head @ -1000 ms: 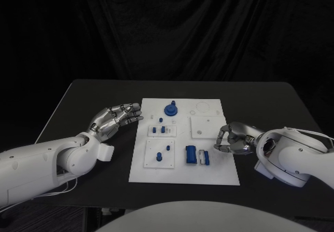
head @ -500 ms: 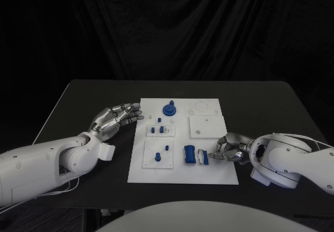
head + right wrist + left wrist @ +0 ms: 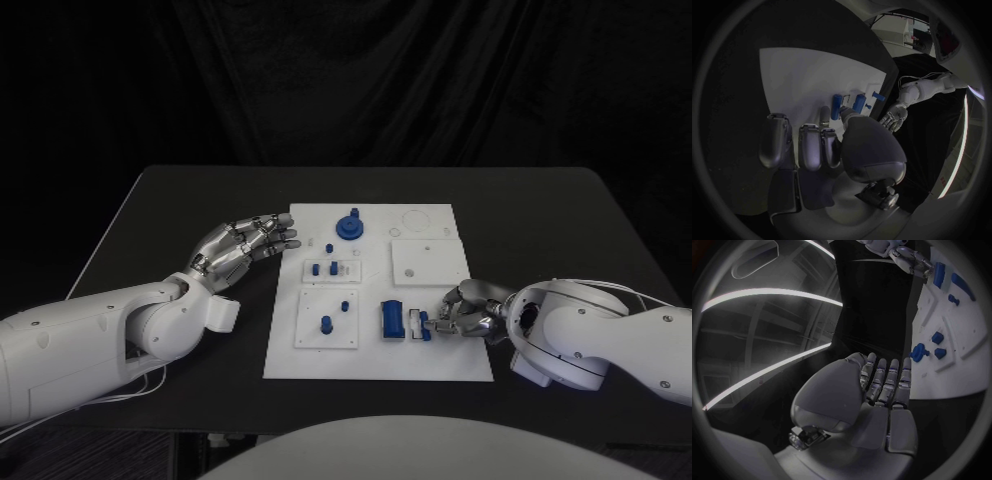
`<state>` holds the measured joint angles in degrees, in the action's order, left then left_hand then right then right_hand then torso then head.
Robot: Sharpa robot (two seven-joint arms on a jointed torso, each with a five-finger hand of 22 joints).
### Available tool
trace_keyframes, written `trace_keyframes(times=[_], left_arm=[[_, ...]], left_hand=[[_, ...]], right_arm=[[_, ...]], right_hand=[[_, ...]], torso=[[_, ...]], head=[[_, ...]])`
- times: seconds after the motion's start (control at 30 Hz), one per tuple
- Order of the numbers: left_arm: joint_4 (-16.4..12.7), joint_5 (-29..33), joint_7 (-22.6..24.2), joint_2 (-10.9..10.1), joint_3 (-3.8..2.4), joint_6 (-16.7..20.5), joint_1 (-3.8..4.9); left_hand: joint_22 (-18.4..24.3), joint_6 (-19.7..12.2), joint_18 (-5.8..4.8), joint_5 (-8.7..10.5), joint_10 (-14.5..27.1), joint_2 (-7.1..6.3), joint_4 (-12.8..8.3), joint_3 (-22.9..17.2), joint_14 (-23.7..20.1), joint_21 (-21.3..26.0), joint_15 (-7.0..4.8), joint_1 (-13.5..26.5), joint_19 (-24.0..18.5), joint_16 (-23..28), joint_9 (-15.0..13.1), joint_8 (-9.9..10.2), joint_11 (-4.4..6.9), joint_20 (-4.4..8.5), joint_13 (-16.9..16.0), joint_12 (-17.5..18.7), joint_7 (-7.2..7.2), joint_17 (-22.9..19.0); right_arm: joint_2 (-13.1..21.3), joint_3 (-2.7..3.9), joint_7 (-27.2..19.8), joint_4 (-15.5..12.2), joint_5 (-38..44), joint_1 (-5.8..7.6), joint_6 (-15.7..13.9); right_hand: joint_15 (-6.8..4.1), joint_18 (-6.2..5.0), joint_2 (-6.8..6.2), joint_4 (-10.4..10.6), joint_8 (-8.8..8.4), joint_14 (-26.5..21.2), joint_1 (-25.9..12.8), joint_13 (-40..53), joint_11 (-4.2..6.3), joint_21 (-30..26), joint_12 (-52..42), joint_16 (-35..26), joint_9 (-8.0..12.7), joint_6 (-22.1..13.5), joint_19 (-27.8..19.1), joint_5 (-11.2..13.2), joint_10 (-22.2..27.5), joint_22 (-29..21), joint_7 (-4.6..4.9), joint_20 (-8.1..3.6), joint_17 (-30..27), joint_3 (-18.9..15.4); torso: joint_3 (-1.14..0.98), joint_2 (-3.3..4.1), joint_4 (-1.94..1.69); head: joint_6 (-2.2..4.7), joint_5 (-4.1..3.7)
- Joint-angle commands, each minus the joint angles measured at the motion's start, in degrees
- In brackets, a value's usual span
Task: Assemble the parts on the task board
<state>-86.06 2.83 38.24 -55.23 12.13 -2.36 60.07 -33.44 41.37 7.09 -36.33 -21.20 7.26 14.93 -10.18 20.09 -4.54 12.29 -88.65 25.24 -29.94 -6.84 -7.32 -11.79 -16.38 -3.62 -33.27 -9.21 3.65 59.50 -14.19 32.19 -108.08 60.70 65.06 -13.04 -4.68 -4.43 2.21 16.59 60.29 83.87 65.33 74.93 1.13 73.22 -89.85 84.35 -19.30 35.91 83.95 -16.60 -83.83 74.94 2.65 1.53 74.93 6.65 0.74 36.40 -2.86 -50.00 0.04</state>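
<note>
The white task board (image 3: pixel 378 355) lies mid-table. At its far end stands a blue knob (image 3: pixel 351 226), with small blue pegs (image 3: pixel 326 268) and another peg (image 3: pixel 327 323) on raised plates. A blue block (image 3: pixel 392 320) lies next to a small pale piece (image 3: pixel 418 325). My right hand (image 3: pixel 464 312) hovers at the board's right edge, fingers curled, tips at a slim blue bar; whether it grips is unclear. In the right wrist view my right hand (image 3: pixel 817 145) curls over the board (image 3: pixel 804 75) near the blue block (image 3: pixel 837 106). My left hand (image 3: pixel 245 243) is open beside the board's left edge.
The black table (image 3: pixel 188 200) runs wide round the board on every side. A blank white square plate (image 3: pixel 428 261) sits on the board's right half. The left wrist view shows my left hand (image 3: pixel 879 390) with its fingers straight beside the board (image 3: pixel 954 340).
My right hand has slid left along the board's right edge, and its fingertips now reach the slim blue bar by the pale piece. The left hand has stayed still.
</note>
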Motion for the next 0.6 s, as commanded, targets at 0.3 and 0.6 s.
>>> trace_keyframes(times=[0.3,0.6], left_arm=[[0.64,0.41,-1.28,0.47,-0.05,-2.15,-0.22],[1.0,0.41,-1.7,0.62,-0.05,-2.47,-0.38]], left_hand=[[0.07,-0.14,0.85,-0.08,-0.15,-0.06,-0.07,-0.46,-0.07,-0.28,0.35,-0.36,0.35,-0.28,0.09,-0.01,-0.25,-0.25,-0.02,-0.13,-0.33,0.01],[0.09,-0.21,0.8,-0.02,-0.09,-0.04,-0.03,-0.56,-0.12,-0.27,0.38,-0.35,0.34,-0.25,0.11,0.03,-0.28,-0.24,-0.02,-0.08,-0.38,0.0]], right_arm=[[-1.07,0.0,1.35,0.22,7.55,-0.46,-0.41],[-1.84,0.0,1.82,0.7,10.4,-1.18,0.16]], right_hand=[[-0.62,0.77,0.06,-0.82,-0.54,3.68,1.51,15.07,0.67,-0.1,-0.15,-0.24,-0.68,1.52,0.68,-0.74,-6.17,10.27,-0.45,-0.43,1.06,0.44],[-0.77,0.78,-0.14,-0.9,-0.66,3.65,2.27,15.07,0.86,-0.04,-0.15,-0.34,-0.94,2.33,0.66,-1.14,-6.17,10.28,-0.68,-0.55,0.85,0.7]], torso=[[0.01,0.02,-0.02],[0.02,0.01,0.0]], head=[[0.0,0.06],[0.0,0.04]])
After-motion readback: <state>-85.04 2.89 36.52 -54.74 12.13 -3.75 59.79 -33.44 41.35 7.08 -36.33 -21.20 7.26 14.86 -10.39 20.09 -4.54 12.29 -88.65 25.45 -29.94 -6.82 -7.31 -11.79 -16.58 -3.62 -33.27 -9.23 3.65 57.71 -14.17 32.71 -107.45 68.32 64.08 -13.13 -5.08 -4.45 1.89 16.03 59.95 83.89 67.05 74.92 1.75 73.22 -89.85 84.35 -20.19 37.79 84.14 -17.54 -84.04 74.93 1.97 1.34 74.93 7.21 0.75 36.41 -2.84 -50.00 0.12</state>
